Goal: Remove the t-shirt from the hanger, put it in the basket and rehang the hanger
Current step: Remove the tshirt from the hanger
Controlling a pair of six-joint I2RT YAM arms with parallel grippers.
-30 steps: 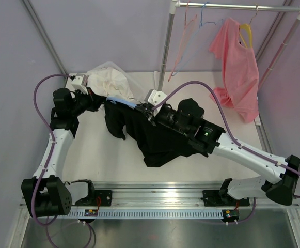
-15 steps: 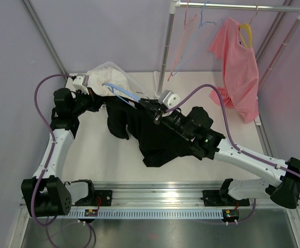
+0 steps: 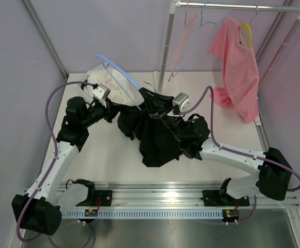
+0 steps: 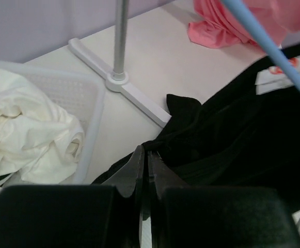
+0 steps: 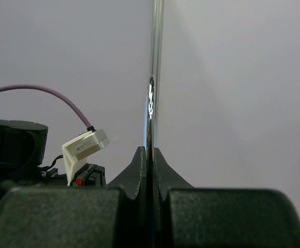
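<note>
The black t-shirt (image 3: 157, 135) hangs bunched at mid-table, below my right arm. The light blue hanger (image 3: 116, 73) sticks up and back-left above it, mostly free of the cloth; its bar shows in the left wrist view (image 4: 268, 47). My left gripper (image 3: 114, 106) is shut on a fold of the black t-shirt (image 4: 227, 134) at its left edge; the jaws (image 4: 147, 153) pinch black cloth. My right gripper (image 3: 146, 99) is raised above the shirt; its jaws (image 5: 148, 151) are shut, with a thin shiny rod (image 5: 153, 82) rising from between them.
A white basket (image 3: 90, 77) of white cloth (image 4: 31, 134) stands at the back left. The clothes rack's post (image 3: 164, 51) and foot (image 4: 120, 85) stand behind the shirt. A pink shirt (image 3: 238, 67) on a yellow hanger hangs at the back right.
The right gripper rose and swung the blue hanger up and back-left, out of the shirt. The left arm moved right and toward me, still holding the shirt's edge.
</note>
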